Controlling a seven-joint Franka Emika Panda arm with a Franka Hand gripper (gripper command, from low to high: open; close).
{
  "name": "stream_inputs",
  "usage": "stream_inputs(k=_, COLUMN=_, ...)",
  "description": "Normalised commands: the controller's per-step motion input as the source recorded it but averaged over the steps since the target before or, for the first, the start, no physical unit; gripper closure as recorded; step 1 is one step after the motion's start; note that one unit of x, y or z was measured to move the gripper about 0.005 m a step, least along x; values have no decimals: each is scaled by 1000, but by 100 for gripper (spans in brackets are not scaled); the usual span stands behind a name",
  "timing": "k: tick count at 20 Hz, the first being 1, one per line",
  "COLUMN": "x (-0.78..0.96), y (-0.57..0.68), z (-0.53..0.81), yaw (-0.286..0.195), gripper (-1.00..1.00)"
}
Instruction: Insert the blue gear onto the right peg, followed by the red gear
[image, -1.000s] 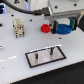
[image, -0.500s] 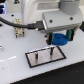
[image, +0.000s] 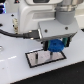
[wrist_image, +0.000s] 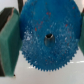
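Your pincer (image: 56, 44) is clamped on the blue gear (image: 56, 46), fingers (wrist_image: 9, 42) pressed to its rim, hovering just above the grey plate (image: 35, 61) near the counter (image: 12, 67) middle. The gear itself blocks your sight of the right peg. Since a second ago the arm has swung in over the plate, hiding the red gear.

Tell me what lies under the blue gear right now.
In the exterior view the blue gear, held in the tool, hangs over the grey plate. The wrist view shows only the gear; any peg beneath is covered.
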Motion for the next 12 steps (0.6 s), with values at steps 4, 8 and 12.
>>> stream_inputs(k=4, x=141, y=-83, z=-139, yaw=0, gripper=100)
stream_inputs(k=8, x=146, y=-44, z=-109, yaw=0, gripper=100)
stream_inputs(k=12, x=93, y=-47, z=-52, yaw=0, gripper=100)
